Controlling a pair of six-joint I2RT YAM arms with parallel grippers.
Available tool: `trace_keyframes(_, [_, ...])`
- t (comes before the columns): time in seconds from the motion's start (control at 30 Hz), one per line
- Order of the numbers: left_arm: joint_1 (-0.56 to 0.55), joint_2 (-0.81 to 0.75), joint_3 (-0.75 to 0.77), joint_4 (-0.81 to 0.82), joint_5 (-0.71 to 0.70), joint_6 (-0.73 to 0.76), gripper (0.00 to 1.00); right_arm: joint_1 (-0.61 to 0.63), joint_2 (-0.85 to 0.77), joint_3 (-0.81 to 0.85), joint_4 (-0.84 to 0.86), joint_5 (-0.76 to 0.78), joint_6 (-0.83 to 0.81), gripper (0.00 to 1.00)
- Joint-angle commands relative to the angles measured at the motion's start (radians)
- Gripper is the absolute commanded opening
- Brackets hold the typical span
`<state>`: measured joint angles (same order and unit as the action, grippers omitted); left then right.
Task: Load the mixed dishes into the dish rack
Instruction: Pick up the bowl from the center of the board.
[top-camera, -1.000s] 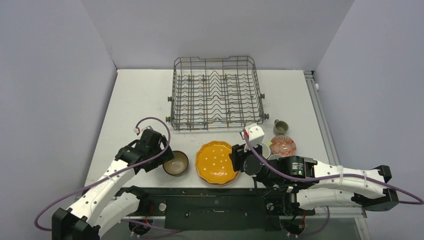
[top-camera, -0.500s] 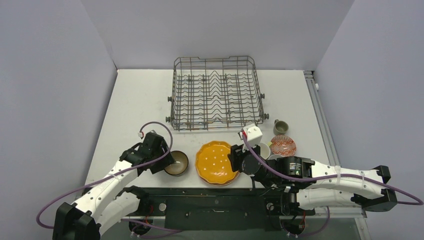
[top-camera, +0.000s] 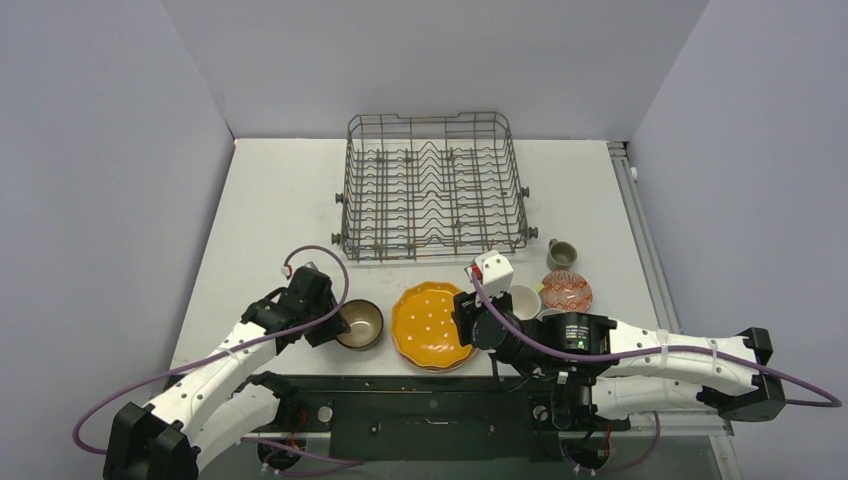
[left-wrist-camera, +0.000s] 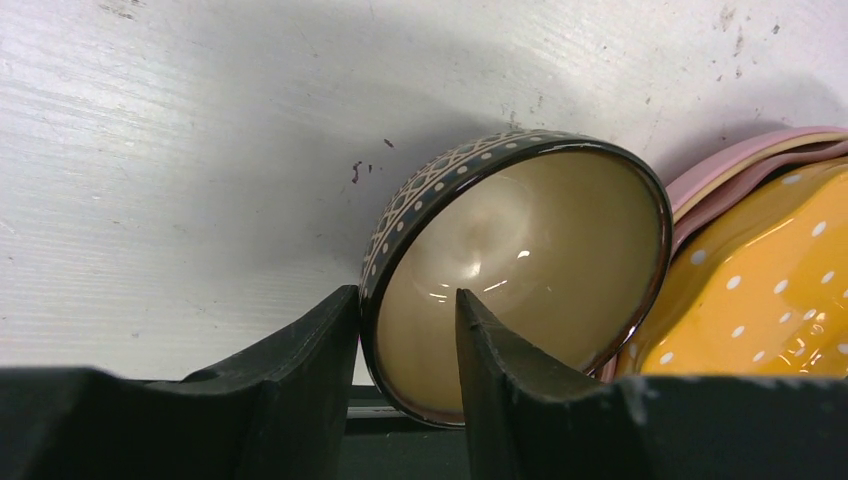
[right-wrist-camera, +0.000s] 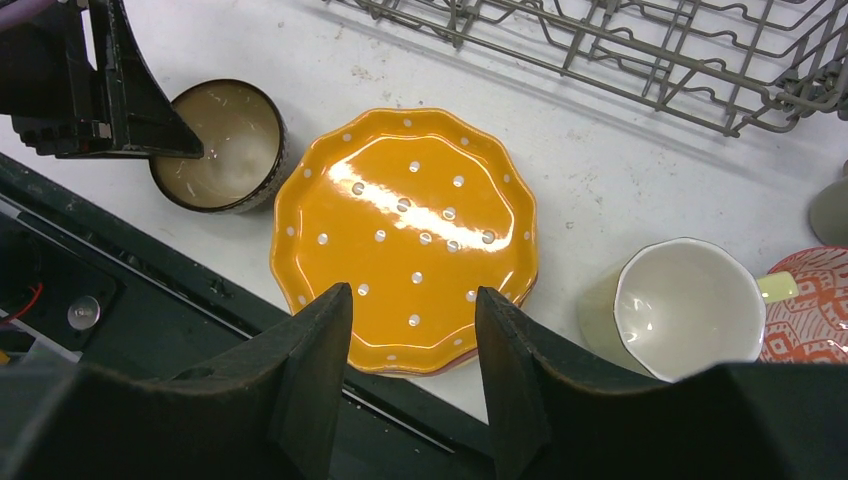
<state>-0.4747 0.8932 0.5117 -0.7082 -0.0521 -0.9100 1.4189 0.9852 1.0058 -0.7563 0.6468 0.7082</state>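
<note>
Toward the arm bases from the dish rack (top-camera: 430, 185), off its near left corner, the brown bowl (top-camera: 362, 322) is sitting mouth-up on the table (top-camera: 270, 200). The left gripper (top-camera: 335, 325) is straddling the rim of this bowl on the side away from the plate. Its outer finger (left-wrist-camera: 300, 370) is lying against the dotted outside wall, and its inner finger (left-wrist-camera: 510, 390) is reaching into the cream interior. The jaws are standing at a narrow setting, and a strip of glaze is showing between the inner finger and the wall, so the rim is not clamped. Just right of the bowl, in line with the middle of the rack's near side, the orange plate (top-camera: 432, 325) is lying flat on top of a stack. A pink plate (left-wrist-camera: 740, 160) is showing its edge beneath it, and the bowl is touching or nearly touching this stack. The right gripper (top-camera: 462, 315) is hovering over the plate's right edge, on the mug's side, its jaws standing partway apart and holding nothing. Off the rack's near right corner, the pale-yellow mug (top-camera: 524, 300) is standing upright beside the plate stack. A red-patterned bowl (top-camera: 567, 290) is sitting just beyond the mug, and the grey mug (top-camera: 562, 253) is standing closer to the rack.
</note>
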Motion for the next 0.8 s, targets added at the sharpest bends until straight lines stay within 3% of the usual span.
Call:
trace_keyframes(0.0, [-0.007, -0.007, 0.004, 0.059, 0.025, 0.003, 0.34, -0.007, 0.013, 0.050, 0.006, 0.010, -0.009, 0.44])
trace_keyframes(0.27, [-0.008, -0.005, 0.002, 0.070, 0.035, 0.012, 0.10, -0.014, 0.020, 0.070, -0.014, 0.014, -0.015, 0.44])
trace_keyframes(0.43, [-0.010, -0.005, 0.002, 0.072, 0.034, 0.014, 0.00, -0.019, 0.024, 0.081, -0.026, 0.011, -0.015, 0.43])
trace_keyframes(0.77, [-0.011, -0.036, 0.009, 0.054, 0.017, 0.005, 0.00, -0.020, 0.015, 0.066, -0.018, 0.010, -0.007, 0.43])
